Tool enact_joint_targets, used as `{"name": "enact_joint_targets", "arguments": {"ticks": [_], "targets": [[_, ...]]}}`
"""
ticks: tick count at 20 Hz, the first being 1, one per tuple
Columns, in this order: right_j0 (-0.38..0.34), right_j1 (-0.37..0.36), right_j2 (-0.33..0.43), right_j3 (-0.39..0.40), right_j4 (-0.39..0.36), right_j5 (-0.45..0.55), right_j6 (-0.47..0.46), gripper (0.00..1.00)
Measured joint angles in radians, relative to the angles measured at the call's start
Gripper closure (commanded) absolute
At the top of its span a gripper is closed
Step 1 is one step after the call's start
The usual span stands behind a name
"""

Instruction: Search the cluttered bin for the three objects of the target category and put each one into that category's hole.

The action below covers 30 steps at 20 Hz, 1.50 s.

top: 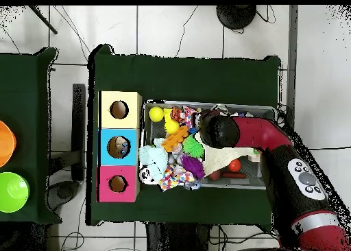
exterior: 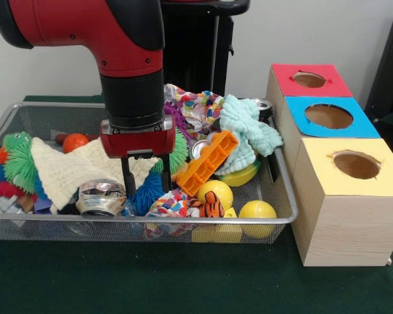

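Gripper [exterior: 146, 178] low in the bin [exterior: 183, 220], fingers wide open, empty, over a blue spiky ball. No bottle visible, likely buried. Risk: snagging cloth instead. Blue hole [exterior: 329, 116] in the middle of the three.

The red and black arm [top: 274, 152] reached from the lower right over the wire-mesh bin [top: 264, 110], its black wrist hiding the pincer. Left of the bin stood three boxes — yellow-topped [top: 130, 101], blue-topped [top: 106, 147], red-topped [top: 106, 184] — on the green counter [top: 185, 73]. A yellow ball [top: 156, 114] lay in the bin's corner.
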State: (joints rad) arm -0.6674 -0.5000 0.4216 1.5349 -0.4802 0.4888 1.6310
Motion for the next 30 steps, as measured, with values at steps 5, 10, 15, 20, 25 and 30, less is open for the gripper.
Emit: {"name": "enact_joint_targets", "arguments": {"ticks": [5, 10, 15, 20, 25, 30], "targets": [[-0.002, 0.012, 0.000, 0.000, -0.026, 0.000, 0.000, 0.00], [-0.004, 0.025, 0.001, 0.000, -0.034, 0.000, 0.000, 0.00], [-0.013, 0.038, 0.007, 0.000, -0.038, 0.000, 0.000, 0.00], [-0.041, 0.046, 0.028, -0.001, -0.039, 0.000, 0.000, 0.00], [-0.061, 0.046, 0.048, -0.008, -0.040, 0.009, 0.000, 0.00], [-0.083, 0.038, 0.065, -0.019, -0.042, 0.049, 0.000, 0.00]]}}
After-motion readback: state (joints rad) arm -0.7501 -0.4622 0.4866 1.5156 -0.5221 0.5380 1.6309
